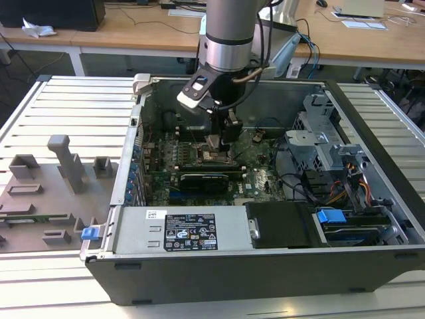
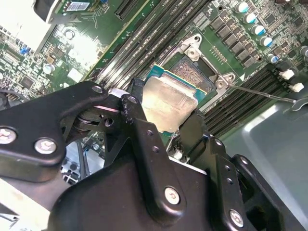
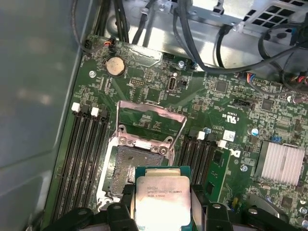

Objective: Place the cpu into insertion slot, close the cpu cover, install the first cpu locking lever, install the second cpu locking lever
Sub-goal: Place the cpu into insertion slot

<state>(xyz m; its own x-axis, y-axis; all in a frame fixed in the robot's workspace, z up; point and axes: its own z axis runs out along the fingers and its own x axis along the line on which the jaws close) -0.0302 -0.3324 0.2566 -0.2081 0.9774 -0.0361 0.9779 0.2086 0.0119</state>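
**A:** Which step is in hand?

**B:** The first, I'd judge. On the slatted grey desk (image 1: 60, 100) sits the open dark computer case (image 1: 265, 279). Over its green board the black pincer (image 1: 222, 133) is closed part-way on the small square silvery-beige cpu (image 2: 166, 103), with a finger (image 2: 132, 110) on each of two opposite edges. The chip hangs close above the square metal-rimmed insertion slot (image 3: 132, 163) and is not seated.

**A:** And the thin silvery cpu cover (image 3: 154, 109)?

**B:** Tilted up on its hinge, so the socket lies open.

**A:** What does seating call for?

**B:** Edges square to the rim and a level, gentle descent, I think.

**A:** Room?

**B:** Tight sideways, because long black memory slots (image 3: 77, 149) flank the socket on both sides. Straight above it nothing intrudes, and the thin wire lever (image 2: 260, 92) lies off to one side.
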